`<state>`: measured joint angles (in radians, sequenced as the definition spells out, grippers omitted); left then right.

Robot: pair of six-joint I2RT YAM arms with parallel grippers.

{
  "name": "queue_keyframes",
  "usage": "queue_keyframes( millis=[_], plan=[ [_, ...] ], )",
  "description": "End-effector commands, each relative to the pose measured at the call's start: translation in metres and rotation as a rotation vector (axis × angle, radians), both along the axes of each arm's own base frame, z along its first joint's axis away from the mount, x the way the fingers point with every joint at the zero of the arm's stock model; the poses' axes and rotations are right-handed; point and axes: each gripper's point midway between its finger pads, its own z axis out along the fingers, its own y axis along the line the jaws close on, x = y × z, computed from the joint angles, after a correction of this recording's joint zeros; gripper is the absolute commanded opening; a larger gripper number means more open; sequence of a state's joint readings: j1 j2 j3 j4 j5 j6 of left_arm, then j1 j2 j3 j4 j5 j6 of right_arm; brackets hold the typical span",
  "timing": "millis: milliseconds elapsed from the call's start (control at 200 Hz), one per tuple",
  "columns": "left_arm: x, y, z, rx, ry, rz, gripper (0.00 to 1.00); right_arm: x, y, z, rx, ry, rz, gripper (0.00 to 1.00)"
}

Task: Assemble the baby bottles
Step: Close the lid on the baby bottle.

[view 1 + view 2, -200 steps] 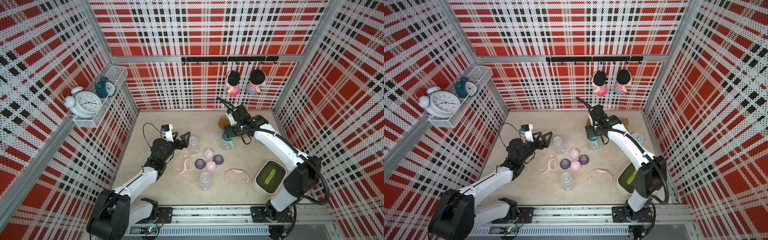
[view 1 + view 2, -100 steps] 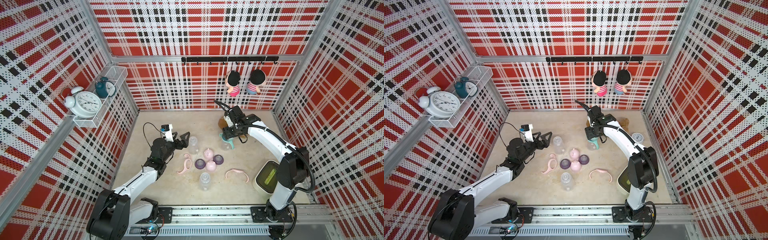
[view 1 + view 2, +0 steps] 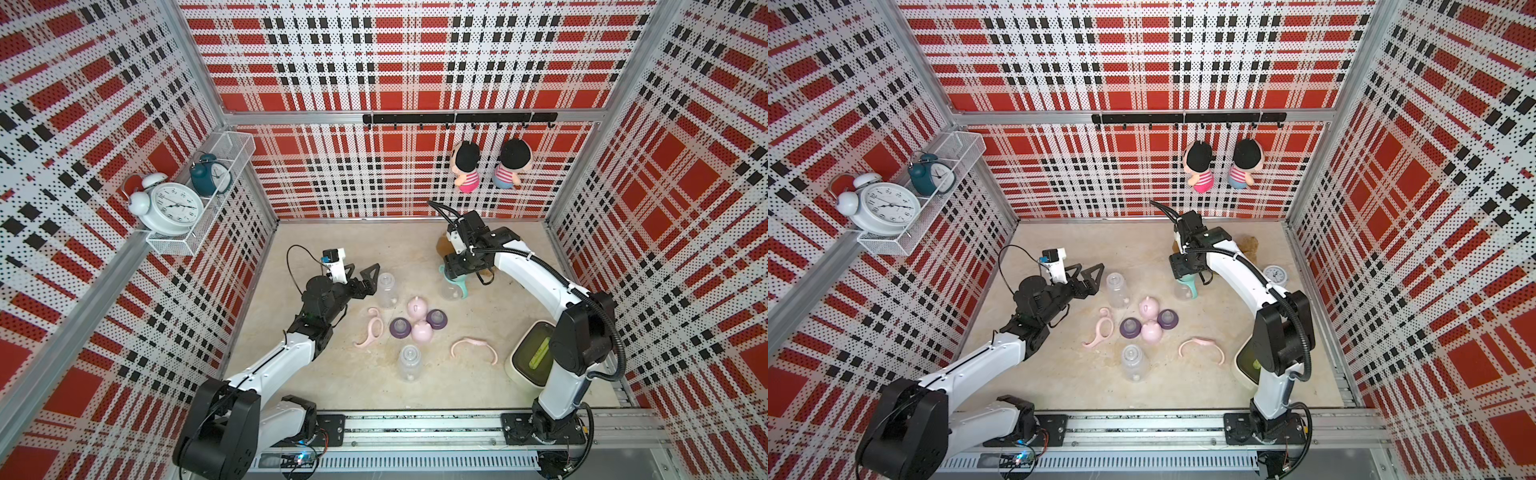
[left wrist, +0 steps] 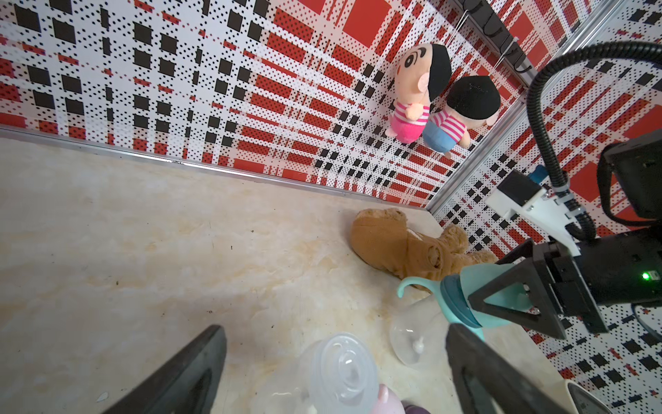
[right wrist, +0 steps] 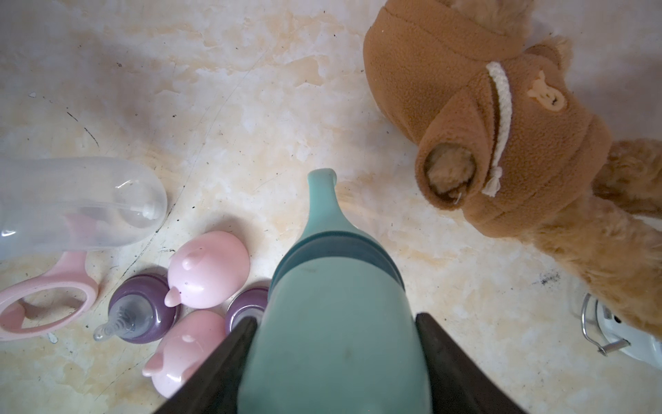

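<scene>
Baby bottles [image 3: 409, 361], unfinished: teal bottle [image 3: 452, 289] tilted near the tabletop's [image 3: 353, 241] back, right hand [image 5: 335, 324] clamped on its mint cap [image 5: 336, 365], seemingly seating it; left hand [image 3: 371, 279] spread wide beside a clear bottle [image 3: 386, 291], poised to grasp; pink caps [image 3: 417, 307], collars [image 3: 400, 328], rings [image 3: 372, 332] loose mid-tabletop.

The teal bottle [image 3: 452, 289], mint-capped, tilts in the right gripper [image 3: 455, 270], just right of centre. Two clear bottles stand open, one left [image 3: 385, 289], one near [image 3: 409, 362]. Between them lie two pink caps [image 3: 417, 308] [image 3: 422, 331] and two purple collars [image 3: 400, 328] [image 3: 436, 319]; pink handles [image 3: 371, 332] [image 3: 473, 349] flank these.
</scene>
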<state>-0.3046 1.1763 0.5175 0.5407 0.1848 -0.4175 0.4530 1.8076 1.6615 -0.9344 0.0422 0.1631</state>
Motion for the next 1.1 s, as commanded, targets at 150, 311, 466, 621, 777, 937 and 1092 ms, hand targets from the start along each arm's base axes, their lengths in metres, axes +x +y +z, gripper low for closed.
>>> queue_keyframes(
  millis=[150, 311, 466, 621, 777, 937, 1092],
  plan=[
    [0.004, -0.002, 0.013, 0.008, -0.033, 0.004, 0.98, 0.009, -0.001, 0.005, -0.014, -0.009, 0.012, 0.7],
    [0.004, 0.0, 0.012, 0.012, -0.03, 0.011, 0.98, 0.007, 0.001, 0.0, -0.009, 0.007, 0.018, 0.7],
    [0.004, 0.001, 0.012, 0.014, -0.028, 0.015, 0.98, 0.005, 0.001, -0.005, -0.011, 0.018, 0.024, 0.7],
    [0.005, 0.0, 0.011, 0.015, -0.027, 0.015, 0.98, 0.004, 0.0, -0.007, -0.015, 0.021, 0.023, 0.7],
    [0.005, 0.0, 0.011, 0.015, -0.026, 0.015, 0.98, 0.002, -0.001, -0.011, -0.023, 0.031, 0.024, 0.71],
    [0.006, 0.0, 0.01, 0.017, -0.024, 0.018, 0.98, 0.002, -0.001, -0.016, -0.025, 0.036, 0.024, 0.71],
    [0.006, 0.0, 0.011, 0.017, -0.024, 0.018, 0.98, 0.001, -0.002, -0.019, -0.026, 0.041, 0.022, 0.71]
  ],
)
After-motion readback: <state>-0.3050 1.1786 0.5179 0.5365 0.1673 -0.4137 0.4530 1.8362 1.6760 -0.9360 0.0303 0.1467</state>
